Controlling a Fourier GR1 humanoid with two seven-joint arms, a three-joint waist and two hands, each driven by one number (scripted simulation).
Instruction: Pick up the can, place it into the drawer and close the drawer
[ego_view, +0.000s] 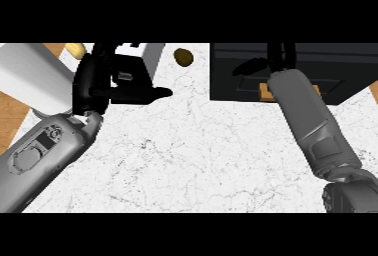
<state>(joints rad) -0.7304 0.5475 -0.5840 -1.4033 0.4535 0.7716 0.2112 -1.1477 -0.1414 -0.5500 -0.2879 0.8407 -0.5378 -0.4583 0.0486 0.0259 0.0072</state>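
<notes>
The closed drawer (229, 82) is a dark box at the upper right of the marble counter. On its front is an orange-brown handle (262, 91), mostly hidden beneath my right forearm, with a second sliver showing to the right of the arm. My right hand (275, 56) reaches over the drawer past the handle, fingers straight and thumb spread to the left, open and holding nothing. My left hand (100, 82) rests open at the upper left, thumb pointing right.
A white box (148, 54) stands behind my left hand, and a large pale cylinder (29, 75) lies at the far left. A brown rounded item (183, 57) sits near the back centre and a yellow one (74, 49) at the back left. Wood shows beyond the counter's left edge.
</notes>
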